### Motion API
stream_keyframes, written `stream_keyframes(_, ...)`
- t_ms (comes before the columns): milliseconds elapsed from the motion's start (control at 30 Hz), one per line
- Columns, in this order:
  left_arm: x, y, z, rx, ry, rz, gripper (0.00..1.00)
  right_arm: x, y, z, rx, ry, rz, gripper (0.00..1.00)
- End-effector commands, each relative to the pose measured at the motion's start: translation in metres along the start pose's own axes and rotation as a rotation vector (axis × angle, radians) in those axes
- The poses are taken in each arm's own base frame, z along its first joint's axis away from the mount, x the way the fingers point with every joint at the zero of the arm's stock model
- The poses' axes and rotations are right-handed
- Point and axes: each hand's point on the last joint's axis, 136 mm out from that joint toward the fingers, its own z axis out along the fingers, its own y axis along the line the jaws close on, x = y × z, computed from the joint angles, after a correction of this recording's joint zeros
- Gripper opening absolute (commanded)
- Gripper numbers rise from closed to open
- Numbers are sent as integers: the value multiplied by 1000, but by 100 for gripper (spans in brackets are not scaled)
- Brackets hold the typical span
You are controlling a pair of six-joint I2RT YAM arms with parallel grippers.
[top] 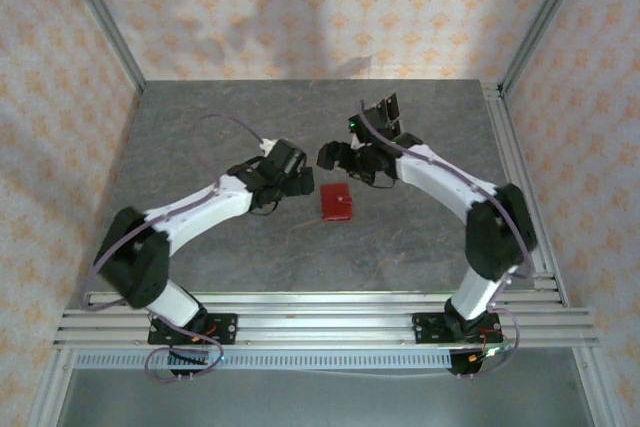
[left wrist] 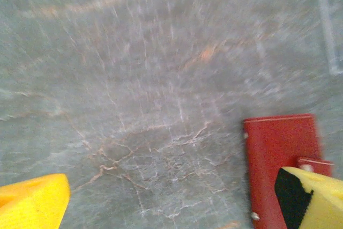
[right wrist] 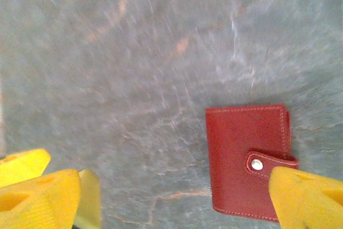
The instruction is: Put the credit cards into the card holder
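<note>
1. The card holder point(top: 337, 202) lies flat and folded shut on the grey veined table point(top: 250, 127), near the middle of it, between the two grippers.
2. In the right wrist view the card holder point(right wrist: 246, 159) shows its red stitched cover, with a short strap and a silver snap point(right wrist: 257, 164) fastened across one edge.
3. The left gripper point(top: 300, 179) hangs just to the left of the card holder with its yellow fingers point(left wrist: 32, 202) spread wide and nothing between them. In its own view one finger overlaps the card holder point(left wrist: 278, 154); whether they touch cannot be told.
4. The right gripper point(top: 330, 157) sits just beyond the card holder's far edge. Its jaws also stand wide apart and empty, and one yellow finger point(right wrist: 305, 197) covers the wallet's near corner in its wrist view.
5. Behind the right arm, towards the far side of the table, stands a small stand with dark panels point(top: 388, 110), well apart from the card holder.
6. Patterned peach walls point(top: 300, 7) enclose the table.
</note>
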Motion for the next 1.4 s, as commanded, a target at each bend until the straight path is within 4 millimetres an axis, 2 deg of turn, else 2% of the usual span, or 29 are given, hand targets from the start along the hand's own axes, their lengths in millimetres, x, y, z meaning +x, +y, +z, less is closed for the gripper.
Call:
stream_keyframes(0, -32, 50, -41, -126, -154, -7, 100, -31, -33, -69, 107, -205, -2, 95)
stream_keyframes(33, -39, 64, -51, -156, -195, -14, 100, -38, -48, -87, 160, -268, 0, 99)
stream_keyframes(133, -56, 106, -78, -287, -329, -22, 100, -53, -93, -137, 312, -458, 35, 99)
stream_keyframes(233, -66, 129, -100, -375, -459, 63, 100, -62, -129, -176, 450, -613, 60, 99)
stream_keyframes(333, -65, 142, -109, -406, -496, 136, 100, -67, -157, -200, 578, -718, 38, 99)
stream_keyframes(433, -57, 167, -108, -443, -528, 116, 100, -66, -188, -210, 679, -785, 55, 99)
stream_keyframes(600, -33, 208, -87, -476, -565, 38, 100, -53, -229, -207, 761, -974, 21, 99)
stream_keyframes(700, -30, 222, -65, -464, -587, -45, 100, -40, -248, -200, 781, -1076, -17, 99)
stream_keyframes(767, -31, 227, -48, -485, -582, -54, 100, -31, -265, -190, 829, -1041, -4, 99)
stream_keyframes(933, -28, 224, -6, -482, -554, 18, 100, -27, -285, -151, 856, -929, -26, 99)
stream_keyframes(1000, -35, 219, 2, -454, -549, 28, 100, -32, -289, -136, 847, -910, -41, 99)
stream_keyframes(1067, -40, 213, 11, -421, -542, 70, 100, -43, -282, -127, 794, -918, -64, 99)
stream_keyframes(1200, -39, 205, 33, -342, -528, 82, 100, -65, -278, -109, 797, -875, -150, 100)
stream_keyframes(1300, -33, 203, 47, -309, -511, 98, 100, -66, -285, -90, 714, -861, -182, 100)
stream_keyframes(1367, -34, 204, 49, -294, -503, 88, 100, -63, -293, -87, 661, -849, -149, 100)
